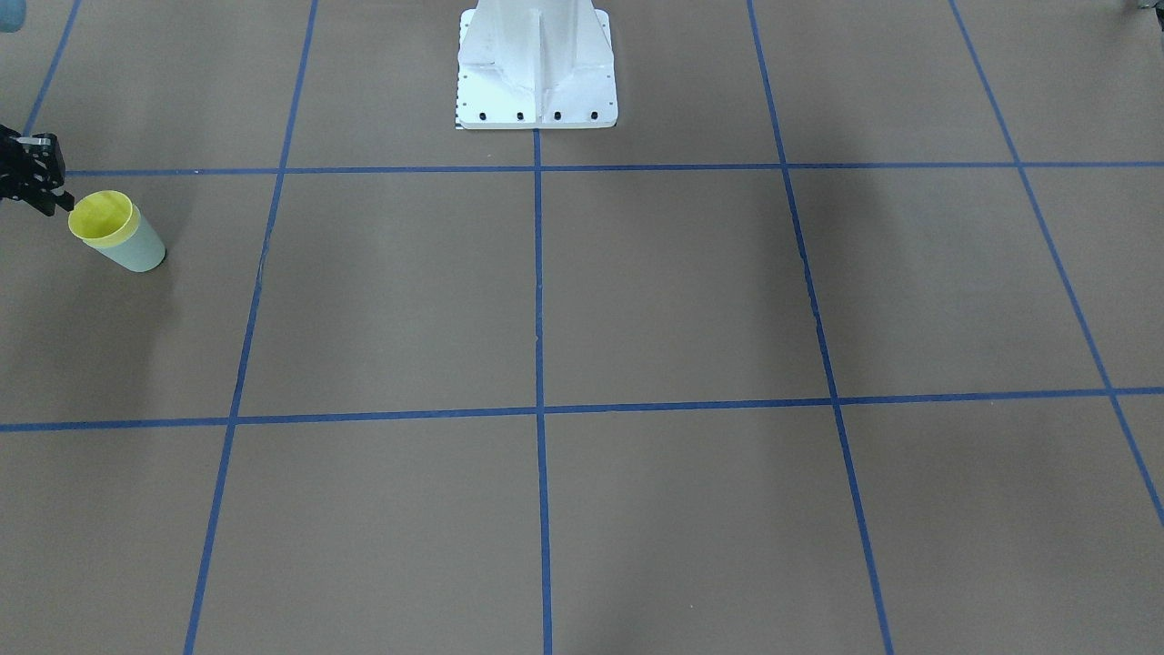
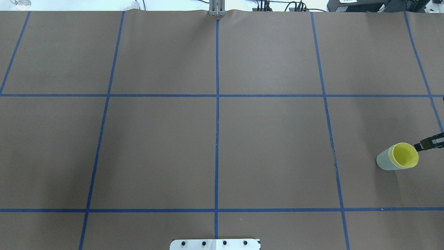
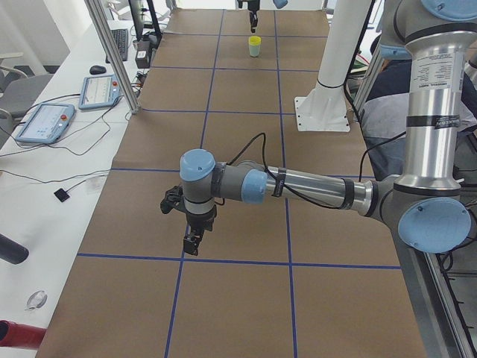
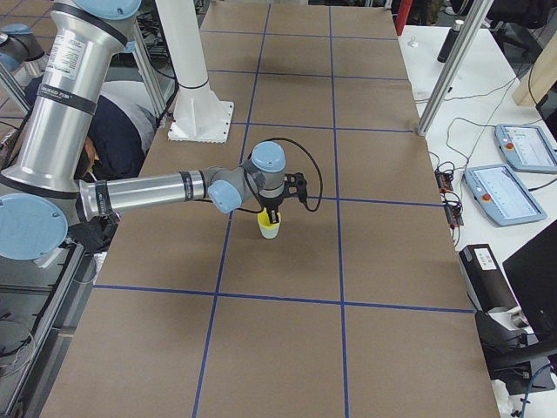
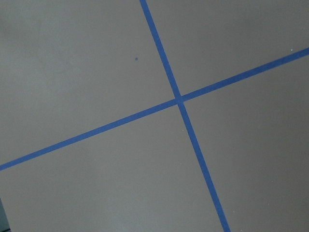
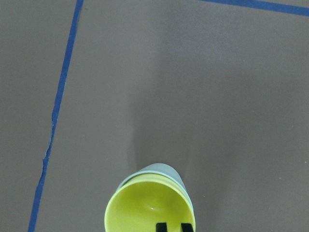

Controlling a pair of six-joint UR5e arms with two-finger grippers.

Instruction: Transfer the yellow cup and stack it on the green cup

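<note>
The yellow cup [image 1: 102, 216] sits nested inside the green cup [image 1: 138, 250], and the pair stands upright on the brown table at the robot's far right. The pair shows in the overhead view, yellow cup [image 2: 404, 155] in green cup [image 2: 383, 160], and in the right wrist view, yellow cup [image 6: 145, 208] in green cup [image 6: 159, 170]. My right gripper [image 6: 174, 227] hangs just over the yellow rim's outer side, its tips close together and holding nothing. My left gripper [image 3: 192, 245] hovers high over the table's left part; it is open.
The robot's white base plate [image 1: 536, 82] stands at the middle of the near table edge. Blue tape lines [image 2: 217, 139] divide the table into squares. Side benches with control tablets [image 4: 522, 148] and metal posts [image 4: 448, 70] flank the table ends.
</note>
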